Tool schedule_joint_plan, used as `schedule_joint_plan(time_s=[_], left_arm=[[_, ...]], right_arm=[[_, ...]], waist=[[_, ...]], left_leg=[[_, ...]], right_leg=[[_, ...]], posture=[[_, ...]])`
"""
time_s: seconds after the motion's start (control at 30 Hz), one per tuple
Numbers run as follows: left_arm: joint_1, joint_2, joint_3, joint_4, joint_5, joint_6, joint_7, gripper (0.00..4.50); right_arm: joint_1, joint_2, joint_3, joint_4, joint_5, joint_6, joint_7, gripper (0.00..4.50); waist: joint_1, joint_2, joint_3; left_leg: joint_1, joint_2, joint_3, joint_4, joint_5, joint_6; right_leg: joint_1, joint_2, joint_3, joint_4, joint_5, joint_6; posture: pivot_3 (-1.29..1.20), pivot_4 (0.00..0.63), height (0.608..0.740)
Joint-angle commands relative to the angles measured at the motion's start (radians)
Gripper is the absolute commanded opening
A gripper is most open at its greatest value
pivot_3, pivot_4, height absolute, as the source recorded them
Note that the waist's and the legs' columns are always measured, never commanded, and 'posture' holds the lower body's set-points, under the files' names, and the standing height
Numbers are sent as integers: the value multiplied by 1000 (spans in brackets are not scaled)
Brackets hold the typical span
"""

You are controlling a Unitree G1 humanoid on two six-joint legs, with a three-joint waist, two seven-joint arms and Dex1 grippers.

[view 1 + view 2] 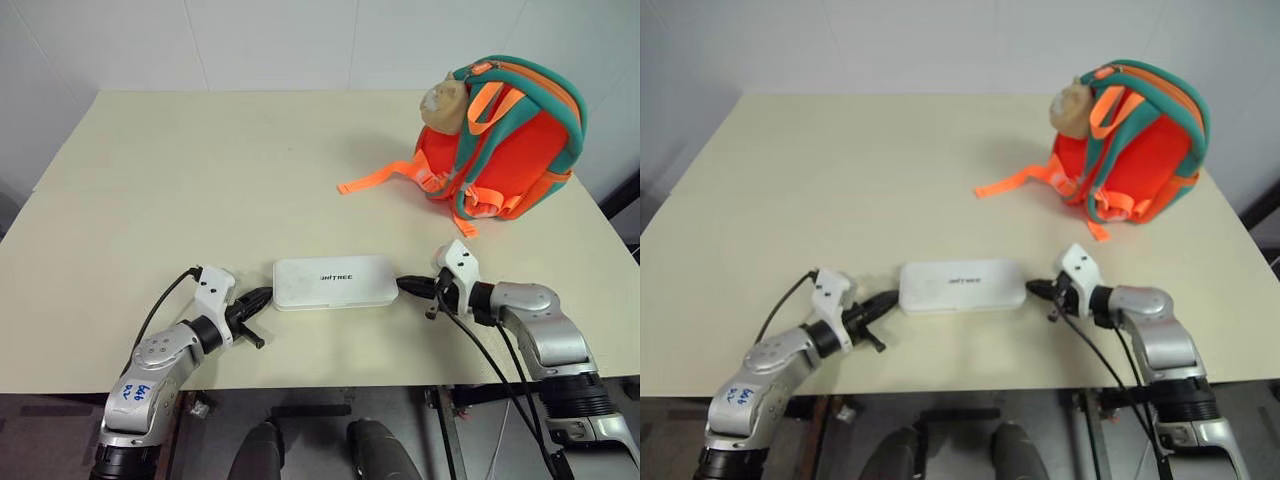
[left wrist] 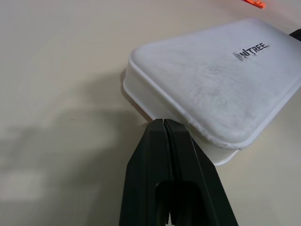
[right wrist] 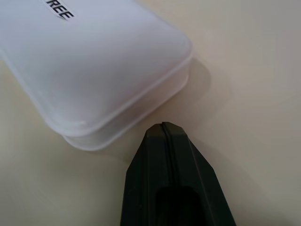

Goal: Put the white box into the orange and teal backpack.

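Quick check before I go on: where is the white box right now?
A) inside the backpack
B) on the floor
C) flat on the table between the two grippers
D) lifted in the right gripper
C: the white box lies flat on the table, with the shut left gripper and shut right gripper at its two short ends; the orange and teal backpack stands apart, farther back.

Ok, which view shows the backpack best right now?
The left eye view: the orange and teal backpack stands whole at the table's far right. The right eye view shows the same; the left wrist view catches an orange strap tip.

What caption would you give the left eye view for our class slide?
Two shut end effectors, left and right, flank the white box; the orange and teal backpack stands behind.
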Motion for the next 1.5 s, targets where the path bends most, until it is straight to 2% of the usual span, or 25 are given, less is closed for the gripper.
schedule_joint_plan(time_s=[0.03, 0.1, 0.2, 0.4, 0.53, 0.57, 0.67, 0.8, 0.97, 1.5], left_arm=[[10, 16, 26, -41, -9, 3, 11, 39], [-1, 42, 55, -21, -20, 16, 0, 212], [-32, 109, 100, 13, -52, 58, -45, 913], [-130, 223, 168, 124, -159, 206, -134, 2820], [-243, 276, 172, 214, -260, 398, -188, 4041], [-269, 281, 178, 226, -295, 459, -197, 4374], [-347, 282, 180, 286, -351, 586, -199, 4475], [-415, 247, 191, 353, -386, 690, -167, 4475], [-439, 204, 114, 364, -406, 793, -178, 4475], [-463, 132, 20, 383, -389, 812, -170, 4475]], right_arm=[[1, -36, -14, -34, 39, 32, 25, 0], [8, -74, -37, -61, 66, 93, 46, 168], [15, -156, -73, -108, 111, 170, 81, 867], [-36, -267, -111, -122, 179, 325, 92, 2991], [-130, -280, -110, -145, 281, 571, 77, 4294], [-156, -274, -104, -144, 288, 621, 54, 4500], [-230, -251, -60, -124, 300, 735, 13, 4500], [-299, -189, -67, -104, 340, 808, -28, 4500], [-337, -156, 7, -121, 356, 880, -45, 4500], [-289, -177, 84, -138, 369, 876, -46, 4500]], waist=[[0, 0, 0], [1, 0, 0], [3, 0, 0], [3, -1, 0], [-3, -1, 1], [-3, -1, 1], [-1, 0, 1], [0, 0, 1], [3, -1, 1], [28, 0, 0]], left_leg=[[0, 0, 0, 0, 0, 0], [0, 0, 0, 0, 0, 0], [0, 0, 0, 0, 0, 0], [0, 0, 0, 0, 0, 0], [-2, 0, 0, -1, -1, 1], [-3, 1, -1, -1, 0, 1], [-5, 0, -2, -1, -1, 1], [-7, 0, -4, -1, -1, 1], [-8, 0, -4, -1, -1, 1], [-7, -2, -5, 1, -1, 1]], right_leg=[[0, 0, 0, 0, 0, 0], [0, 0, 0, 0, 0, 0], [0, 0, 0, 0, 0, 0], [1, 0, 0, -1, 0, 0], [-1, 0, 0, -2, 0, 0], [-3, 0, -1, -2, 0, 0], [-4, 0, -2, -3, 0, 0], [-4, 0, -4, -5, 0, 0], [-4, -2, -4, -6, 0, 1], [-2, -3, -5, -6, 0, 1]], posture=[[0, 150, 740], [0, 150, 740], [0, 150, 740], [0, 150, 740], [0, 150, 740], [0, 150, 740], [0, 150, 740], [0, 150, 740], [0, 150, 740], [0, 150, 740]])
